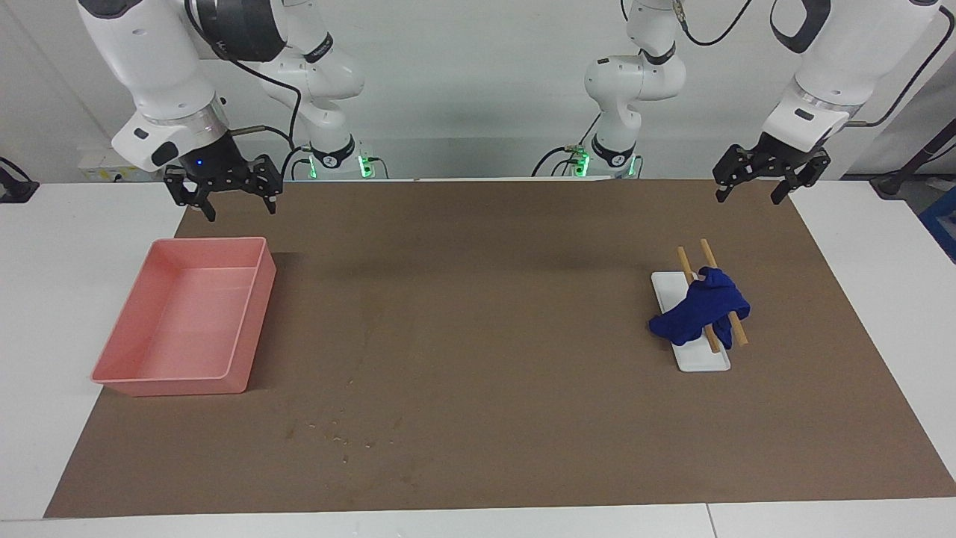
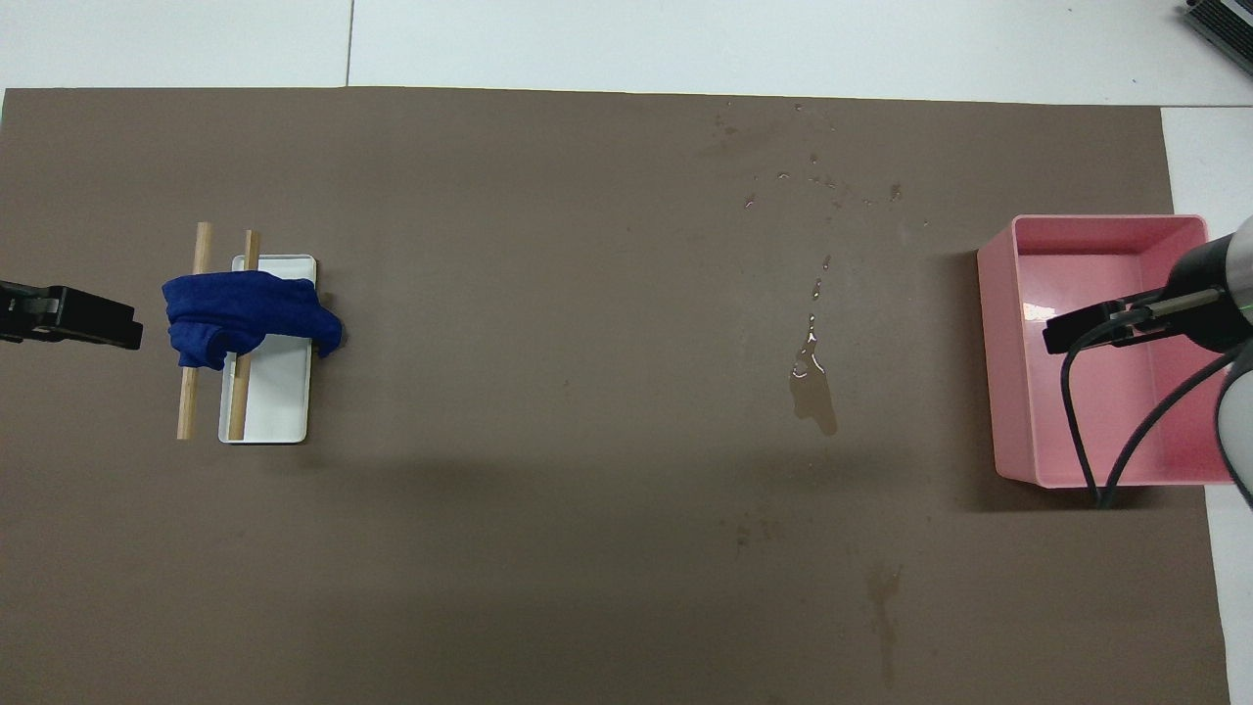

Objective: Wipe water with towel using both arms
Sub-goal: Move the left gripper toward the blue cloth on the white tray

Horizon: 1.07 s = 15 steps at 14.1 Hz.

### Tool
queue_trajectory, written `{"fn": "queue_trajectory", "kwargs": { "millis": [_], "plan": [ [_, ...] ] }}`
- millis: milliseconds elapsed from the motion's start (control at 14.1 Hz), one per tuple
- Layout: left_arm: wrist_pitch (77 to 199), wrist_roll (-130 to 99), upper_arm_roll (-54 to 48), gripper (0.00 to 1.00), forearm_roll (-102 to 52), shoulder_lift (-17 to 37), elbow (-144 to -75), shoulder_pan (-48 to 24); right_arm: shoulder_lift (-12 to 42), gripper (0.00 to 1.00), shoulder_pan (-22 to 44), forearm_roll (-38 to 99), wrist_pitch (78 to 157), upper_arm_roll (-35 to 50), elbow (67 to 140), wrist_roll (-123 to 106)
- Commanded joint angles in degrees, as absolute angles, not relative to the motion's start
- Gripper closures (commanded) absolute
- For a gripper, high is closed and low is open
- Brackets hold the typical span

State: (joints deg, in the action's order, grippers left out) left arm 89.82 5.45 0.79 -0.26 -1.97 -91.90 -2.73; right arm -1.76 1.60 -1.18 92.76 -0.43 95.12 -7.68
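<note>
A small deep-blue soft cloth towel [image 1: 702, 308] [image 1: 711, 296] lies crumpled across two thin wooden sticks, one on a small white rectangular tray [image 1: 706, 360] and the other beside it, toward the left arm's end of the brown table mat [image 1: 478, 418]. Nothing grips it.

A little puddle of water [image 2: 812, 387], with scattered droplets farther from the robots than it, sits on the mat between the white tray and a large pink plastic bin [image 1: 183, 321], and closer to the bin. The pink bin stands at the right arm's end of the table.

The left arm's black two-finger gripper [image 1: 769, 173] hangs in the air over the mat, near the towel's end of the table. Its fingers are spread apart and hold nothing.

The right arm's black two-finger gripper [image 1: 224, 193] hangs above the pink bin. Its fingers are also spread wide and empty.

The step in hand looks like the first pickup. To do it well, the left gripper would likely need to come straight down on the bunched, highest part of the towel and pinch only fabric, so that the sticks are not caught or rolled away. A firm hold on a thick fold should help the cloth lift free in one piece.
</note>
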Motion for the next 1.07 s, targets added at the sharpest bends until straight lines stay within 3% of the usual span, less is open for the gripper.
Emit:
{"fn": "queue_trajectory", "kwargs": {
  "millis": [0,356,996],
  "plan": [
    [91.32,5.53,1.23,0.00,0.26,-3.51,-93.95,-3.34,-1.67,0.00,0.97,-0.53,91.85,0.00,94.66,-7.12],
    [98.85,3.61,1.58,0.00,0.44,-5.10,-100.00,-2.99,-1.67,0.00,1.05,-0.53,91.76,0.00,94.57,-7.47],
    [123.29,-5.53,1.67,0.00,3.87,0.79,-114.24,-0.97,-2.02,0.00,1.76,-0.53,92.02,0.53,94.83,-7.73]
  ]
}}
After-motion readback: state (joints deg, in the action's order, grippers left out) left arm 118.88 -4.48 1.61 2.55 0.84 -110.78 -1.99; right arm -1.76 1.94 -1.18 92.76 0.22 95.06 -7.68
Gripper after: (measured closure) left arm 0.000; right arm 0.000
